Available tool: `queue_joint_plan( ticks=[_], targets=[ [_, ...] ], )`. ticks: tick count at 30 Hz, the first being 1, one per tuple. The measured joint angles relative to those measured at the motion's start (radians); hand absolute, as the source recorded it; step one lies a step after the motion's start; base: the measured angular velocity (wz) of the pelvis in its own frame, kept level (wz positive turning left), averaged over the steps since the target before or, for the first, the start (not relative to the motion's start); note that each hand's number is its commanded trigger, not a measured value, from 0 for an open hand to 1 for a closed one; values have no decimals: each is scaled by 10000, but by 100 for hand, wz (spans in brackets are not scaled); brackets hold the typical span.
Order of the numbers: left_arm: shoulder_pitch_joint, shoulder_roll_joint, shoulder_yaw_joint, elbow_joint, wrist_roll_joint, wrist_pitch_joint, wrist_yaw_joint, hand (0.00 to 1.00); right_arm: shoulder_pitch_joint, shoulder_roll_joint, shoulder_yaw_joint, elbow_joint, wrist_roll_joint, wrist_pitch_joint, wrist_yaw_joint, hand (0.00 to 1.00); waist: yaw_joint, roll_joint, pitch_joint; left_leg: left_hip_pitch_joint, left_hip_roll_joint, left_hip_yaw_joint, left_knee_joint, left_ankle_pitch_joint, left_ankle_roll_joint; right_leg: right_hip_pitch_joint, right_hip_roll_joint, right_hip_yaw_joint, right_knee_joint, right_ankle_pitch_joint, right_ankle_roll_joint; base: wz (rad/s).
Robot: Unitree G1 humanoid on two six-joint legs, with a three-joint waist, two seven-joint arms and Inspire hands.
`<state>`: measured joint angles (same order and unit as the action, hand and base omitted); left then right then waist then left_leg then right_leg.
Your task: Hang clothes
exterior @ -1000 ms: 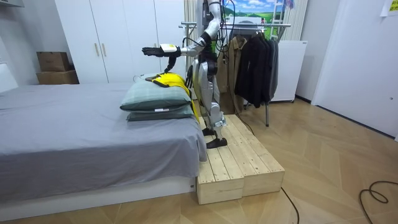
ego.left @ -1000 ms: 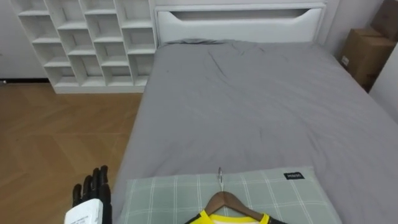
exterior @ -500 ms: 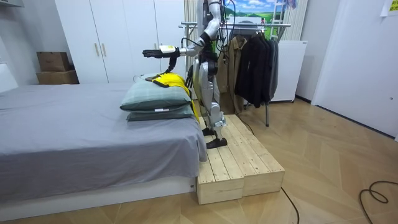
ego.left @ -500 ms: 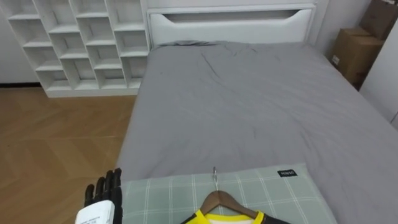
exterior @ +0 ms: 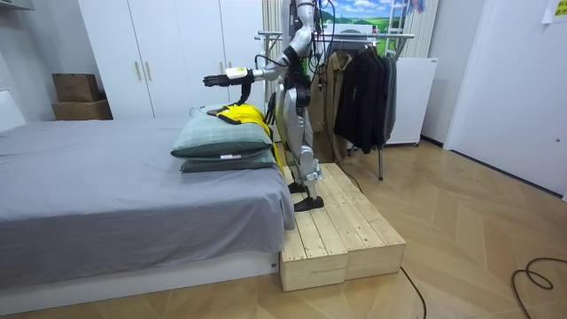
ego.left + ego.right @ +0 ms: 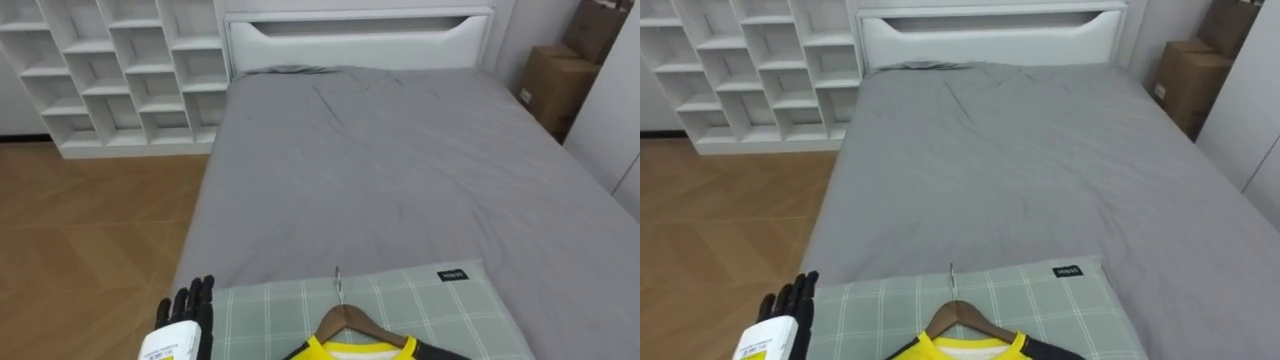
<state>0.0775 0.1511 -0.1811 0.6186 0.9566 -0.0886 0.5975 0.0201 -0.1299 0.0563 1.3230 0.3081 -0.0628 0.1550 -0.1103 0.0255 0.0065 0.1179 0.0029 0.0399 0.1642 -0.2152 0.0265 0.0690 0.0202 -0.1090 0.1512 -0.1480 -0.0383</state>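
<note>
Room view: standing on a wood platform at the foot edge of the bed, facing it, with a rack of dark coats behind. Left hand held out level just off the left corner of the pillow, released, fingers straight, grasping nothing; probably poised there for a reach toward the hanger. Shirt, yellow with dark shoulders, already on that hanger and laid flat on the pillow, hook pointing up the bed, likely so as to be easy to pick up. Cut off by the lower edge: most of the shirt and the hand's wrist. Right arm hanging low in the room view, its end too small to read.
</note>
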Motion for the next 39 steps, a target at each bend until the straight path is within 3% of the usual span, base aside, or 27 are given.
queue_joint_plan(
  ticks=[7,10,16,19,23,28,32,39],
  targets=[
    [-340,-38,-19,-303,-6,195,-256,0,-17,-33,3,-28,-90,1,-9,0,-22,89,-14,-4,7,37,-2,0,0,-11,-4,8,11,5,-1,0],
    [-518,-27,-76,-313,-18,329,-405,0,-91,-32,16,-23,-78,5,-18,0,-222,145,5,-32,3,35,-3,0,0,-4,-10,0,-4,8,3,0],
    [-1361,-5,-855,-534,-28,462,-669,0,-276,-131,257,-14,-98,105,-25,0,-292,343,58,-22,0,89,-7,0,0,-33,-9,53,-2,25,19,-2],
    [-1684,122,-1222,-533,-34,470,-904,0,-441,-205,401,4,-456,204,-37,0,-496,366,68,-21,0,98,-7,1,0,-32,-12,39,-5,24,19,0],
    [-1901,219,-1481,-531,-25,632,-1435,0,-615,-201,396,78,-667,291,-106,0,-782,343,85,-28,3,103,-7,1,0,-42,-14,33,-7,24,20,0],
    [-2157,244,-1499,-499,-34,847,-1815,0,-658,-202,395,82,-671,324,-165,0,-877,250,133,-34,3,104,-9,0,0,-23,-16,29,-1,24,20,0],
    [-2163,253,-1498,-441,-37,935,-2092,0,-678,-199,399,92,-728,355,-222,0,-895,146,122,16,4,127,-13,0,0,-9,-9,50,-5,24,20,0],
    [-2097,230,-1462,716,-169,1084,-2654,0,-600,-193,388,42,-693,415,-218,0,-780,38,78,44,15,165,-35,1,0,-10,1,94,-6,24,20,-1]
  ],
)
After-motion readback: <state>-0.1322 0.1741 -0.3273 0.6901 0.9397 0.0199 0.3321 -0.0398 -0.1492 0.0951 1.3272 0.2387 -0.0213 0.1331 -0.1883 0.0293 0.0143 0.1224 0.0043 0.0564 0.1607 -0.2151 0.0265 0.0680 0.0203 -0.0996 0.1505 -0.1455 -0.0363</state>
